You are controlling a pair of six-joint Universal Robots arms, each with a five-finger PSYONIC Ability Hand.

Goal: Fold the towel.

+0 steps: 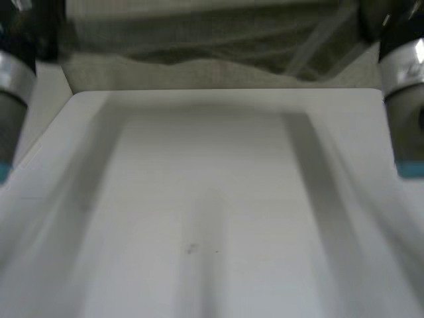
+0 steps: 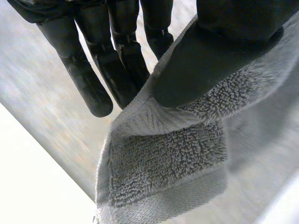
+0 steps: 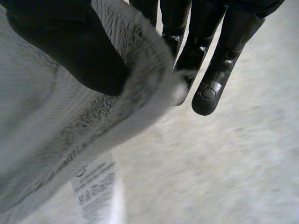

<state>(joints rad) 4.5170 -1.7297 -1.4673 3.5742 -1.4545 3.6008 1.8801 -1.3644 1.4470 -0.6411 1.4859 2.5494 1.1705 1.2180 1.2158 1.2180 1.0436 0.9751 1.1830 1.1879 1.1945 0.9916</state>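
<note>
Pinching 1 corner of the grey terry towel (image 2: 163,163): left hand (image 2: 210,60), thumb pressed onto the cloth, straight fingers (image 2: 93,88) behind it. Looped pile, flat woven hem band along the edge, corner drooping below the thumb.

Clamped on another part of the towel's edge: right hand (image 3: 70,46), thumb on top, fingers (image 3: 210,88) behind the cloth. Printed care label (image 3: 96,184) dangling from the hem just under that grip.

Seen from the head camera: towel held up and spread across the far side, between left arm (image 1: 10,99) and right arm (image 1: 404,99), lower edge a wavy line just past the table's far edge.

Broad stretch of white table (image 1: 212,199) between the arms, far edge straight, both far corners rounded. 1 small dark speck (image 1: 191,249) near the middle.
</note>
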